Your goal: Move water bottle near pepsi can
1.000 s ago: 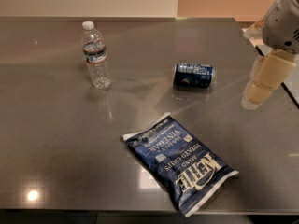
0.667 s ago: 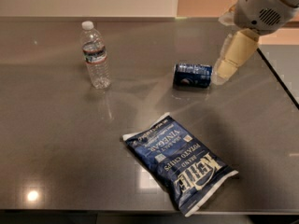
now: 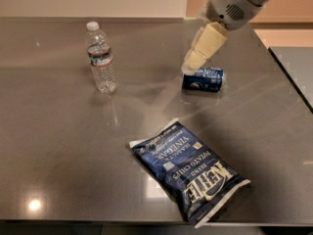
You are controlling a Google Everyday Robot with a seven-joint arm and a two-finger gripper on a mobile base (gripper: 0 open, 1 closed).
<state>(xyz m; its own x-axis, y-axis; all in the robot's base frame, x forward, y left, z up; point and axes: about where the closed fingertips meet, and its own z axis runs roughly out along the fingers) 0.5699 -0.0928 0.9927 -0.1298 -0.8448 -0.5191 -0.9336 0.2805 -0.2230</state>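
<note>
The water bottle (image 3: 101,58) stands upright on the counter (image 3: 58,155) at upper left, well apart from the pepsi can (image 3: 204,79) lying right of centre, the gripper (image 3: 192,63) just over its left end, clenched or released I cannot tell.

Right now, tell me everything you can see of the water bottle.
The water bottle is a small, clear plastic bottle with a white cap on and a dark label band around its upper body. It stands upright on the grey table, toward the far left of the view. Nothing but the table touches it. The pepsi can lies on its side well off to the bottle's right. The gripper hangs just above that can, apart from the bottle.
</note>
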